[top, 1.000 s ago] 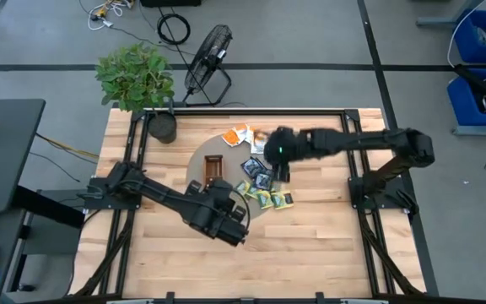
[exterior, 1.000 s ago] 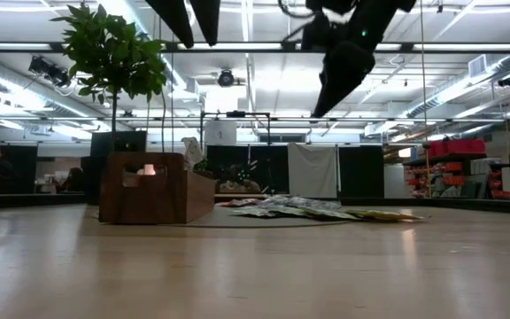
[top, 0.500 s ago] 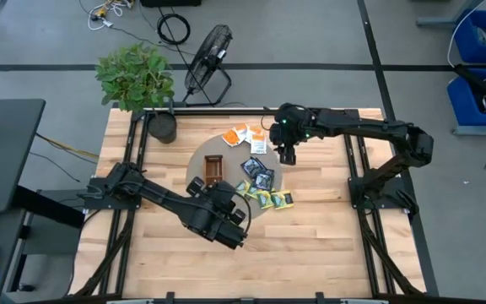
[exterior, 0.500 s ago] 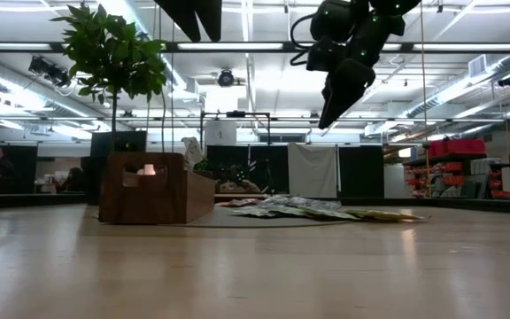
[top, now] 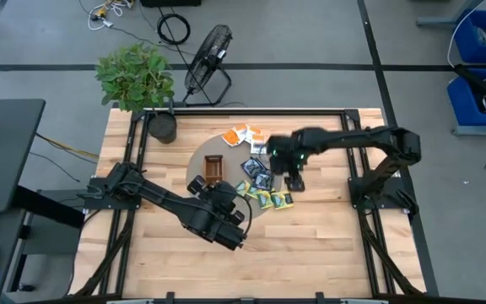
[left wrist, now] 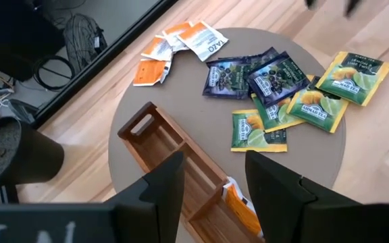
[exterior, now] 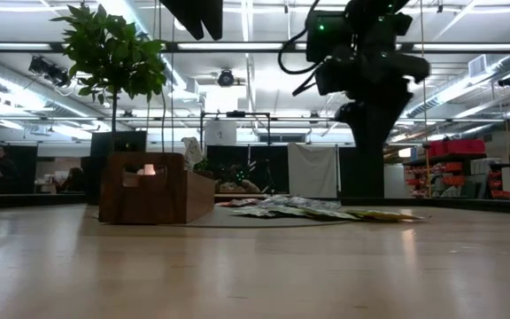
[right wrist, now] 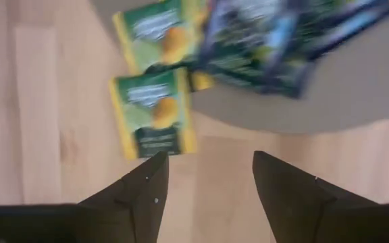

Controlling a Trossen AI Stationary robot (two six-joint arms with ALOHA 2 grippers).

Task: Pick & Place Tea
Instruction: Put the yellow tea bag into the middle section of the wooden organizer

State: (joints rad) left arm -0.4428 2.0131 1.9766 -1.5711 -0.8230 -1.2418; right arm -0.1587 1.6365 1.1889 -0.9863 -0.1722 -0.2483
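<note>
The pale wooden worktop (top: 310,228) fills the middle of the room, framed by black rails, with a leafy potted plant (top: 137,80) at its far left corner and a black floor fan (top: 207,55) on the grey floor just beyond it. Two dark arms reach in from either side. The left end effector (top: 226,221) hangs over the near edge of a round tan mat (left wrist: 181,101), its fingers (left wrist: 161,185) parted and holding nothing; from its own camera they frame the end of the long wooden tray (left wrist: 174,169) that lies across the mat, and an orange sachet (left wrist: 238,206) sits in one of the tray's compartments. The right end effector (top: 294,179) hovers over bare wood just beside the mat's right edge, fingers (right wrist: 140,192) spread apart and empty, pointing down near the outermost yellow-green sachets (right wrist: 154,118). The tea (top: 260,177) is spread flat on the mat: orange-and-white packets (left wrist: 174,47) at the far side, partly off onto the wood, dark blue-black ones (left wrist: 248,74) in the middle overlapping each other, and yellow-green ones (left wrist: 302,101) toward the near right rim, one lying off the mat. From table height the tray's end blocks the left part of the pile, and the right arm's dark gripper hangs above the sachets.
</note>
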